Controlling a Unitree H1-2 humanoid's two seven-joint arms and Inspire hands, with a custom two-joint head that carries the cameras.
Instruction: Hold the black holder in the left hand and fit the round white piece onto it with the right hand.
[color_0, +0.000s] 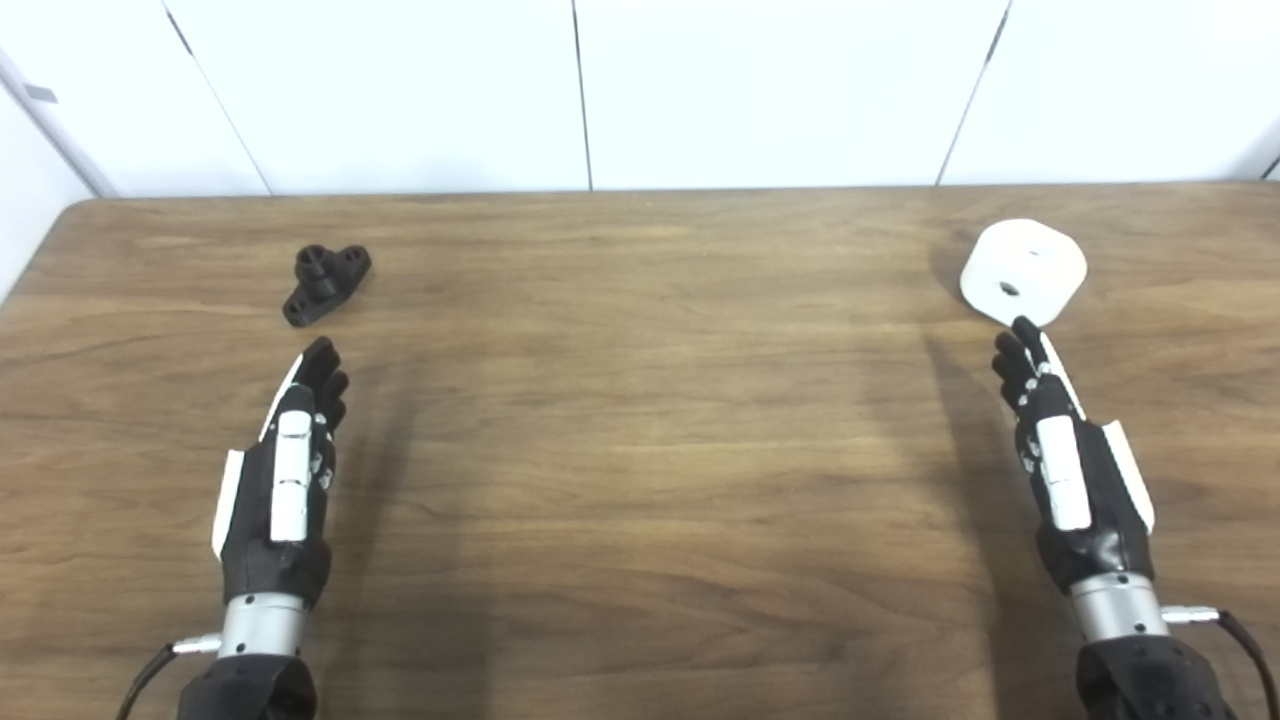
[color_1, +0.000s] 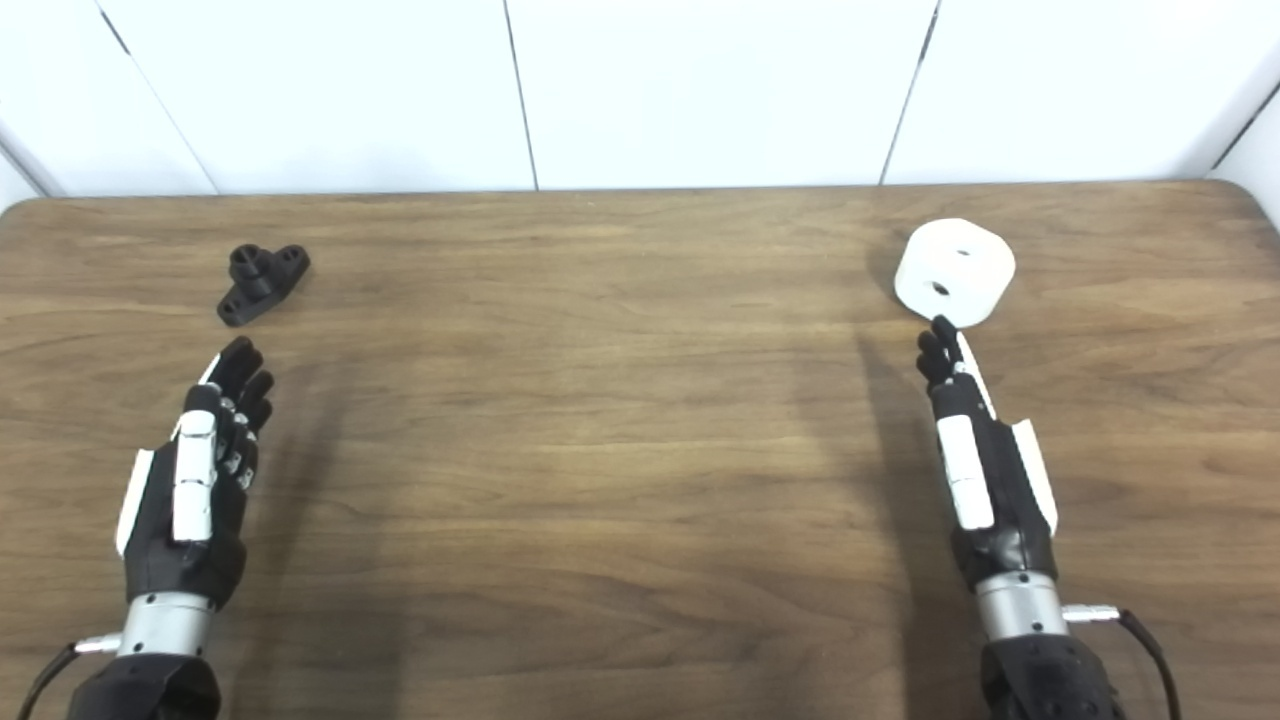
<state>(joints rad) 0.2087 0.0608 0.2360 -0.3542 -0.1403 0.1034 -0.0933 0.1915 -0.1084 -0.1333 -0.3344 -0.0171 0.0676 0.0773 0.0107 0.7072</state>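
Note:
The black holder (color_0: 326, 283) lies on the wooden table (color_0: 640, 420) at the far left, a short post rising from its flat base. My left hand (color_0: 285, 470) hovers just short of it, fingers straight and apart, holding nothing. At the far right rests the round white piece (color_0: 1023, 271), a thick disc with a small hole in its face. My right hand (color_0: 1062, 450) is stretched out flat below it, open, its fingertips (color_0: 1022, 333) reaching the disc's near edge; whether they touch it I cannot tell.
White wall panels (color_0: 640, 90) stand behind the table's far edge. The table's left corner (color_0: 60, 215) curves in at the back left. Each arm casts a long shadow on the wood beside it.

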